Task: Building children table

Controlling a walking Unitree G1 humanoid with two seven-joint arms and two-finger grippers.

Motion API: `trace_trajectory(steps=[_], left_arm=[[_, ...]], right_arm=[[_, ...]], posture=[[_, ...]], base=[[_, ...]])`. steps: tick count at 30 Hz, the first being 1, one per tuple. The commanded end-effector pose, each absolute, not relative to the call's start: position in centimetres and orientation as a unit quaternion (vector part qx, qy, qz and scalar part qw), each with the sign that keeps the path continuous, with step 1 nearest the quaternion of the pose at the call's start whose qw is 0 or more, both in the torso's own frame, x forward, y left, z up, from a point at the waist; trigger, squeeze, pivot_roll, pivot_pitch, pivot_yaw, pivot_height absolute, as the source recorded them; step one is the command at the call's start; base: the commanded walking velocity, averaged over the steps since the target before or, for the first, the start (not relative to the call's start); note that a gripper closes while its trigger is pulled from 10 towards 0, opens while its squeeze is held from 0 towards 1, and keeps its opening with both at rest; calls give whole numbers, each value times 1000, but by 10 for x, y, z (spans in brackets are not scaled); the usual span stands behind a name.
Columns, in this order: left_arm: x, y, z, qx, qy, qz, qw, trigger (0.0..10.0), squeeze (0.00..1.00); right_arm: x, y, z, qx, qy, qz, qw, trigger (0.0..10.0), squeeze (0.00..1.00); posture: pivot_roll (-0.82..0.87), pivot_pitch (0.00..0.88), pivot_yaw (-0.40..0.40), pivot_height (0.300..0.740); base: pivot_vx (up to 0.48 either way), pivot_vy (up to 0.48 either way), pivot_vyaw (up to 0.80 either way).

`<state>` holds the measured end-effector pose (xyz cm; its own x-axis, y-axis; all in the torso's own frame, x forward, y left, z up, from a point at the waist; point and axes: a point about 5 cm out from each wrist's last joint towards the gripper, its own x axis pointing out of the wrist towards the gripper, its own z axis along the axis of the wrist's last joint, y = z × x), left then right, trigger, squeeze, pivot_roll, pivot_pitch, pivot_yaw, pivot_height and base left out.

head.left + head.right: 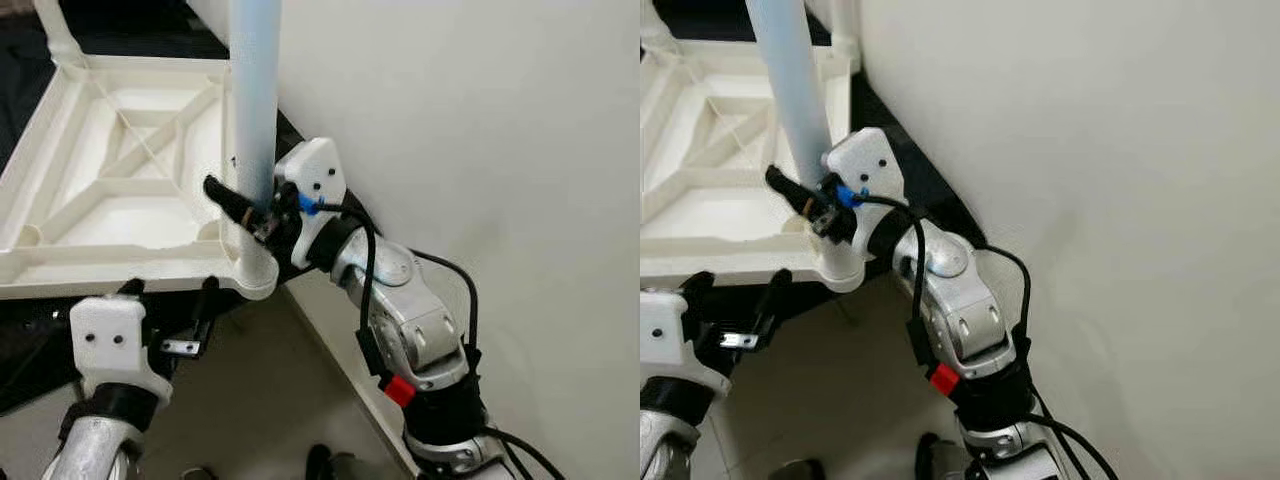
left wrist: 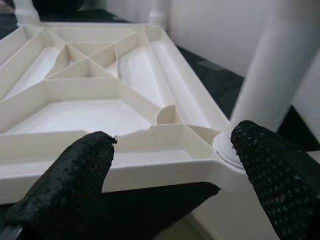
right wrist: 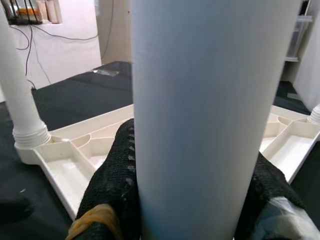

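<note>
An upturned white tabletop (image 1: 110,150) lies on a black mat (image 3: 75,100).

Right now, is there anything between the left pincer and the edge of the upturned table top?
Nothing visible stands between them. The left pincer is open just in front of the table top's near edge, beside the corner socket. The right pincer is shut on the table leg standing in that corner.

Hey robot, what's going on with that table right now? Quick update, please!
Right gripper shut on table leg, standing in tabletop's corner socket. Left gripper open, at tabletop edge. Wall close on the right.
</note>
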<state>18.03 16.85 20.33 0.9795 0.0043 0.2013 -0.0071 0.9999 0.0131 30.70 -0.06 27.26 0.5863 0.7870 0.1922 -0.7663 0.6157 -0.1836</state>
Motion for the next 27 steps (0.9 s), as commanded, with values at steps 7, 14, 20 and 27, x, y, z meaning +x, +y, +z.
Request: trace_trajectory(steps=[7, 14, 20, 27], left_arm=[[181, 172, 197, 12, -82, 8, 997, 10000, 0], [182, 170, 197, 12, -77, 1, 997, 10000, 0], [180, 165, 192, 3, -62, -17, 998, 10000, 0], [173, 147, 171, 11, 2, -82, 997, 10000, 0]], right_arm=[[315, 22, 247, -26, -40, 422, 905, 10000, 0], [334, 6, 266, -23, -58, 464, 884, 10000, 1000], [337, -13, 283, -13, -92, 572, 815, 10000, 1000], [328, -32, 289, -44, -90, 684, 722, 10000, 0]], posture=[[96, 297, -145, 740], [98, 306, -145, 740], [100, 311, -150, 740], [107, 306, -155, 740]], base=[[0, 0, 0], [0, 0, 0], [0, 0, 0], [0, 0, 0]])
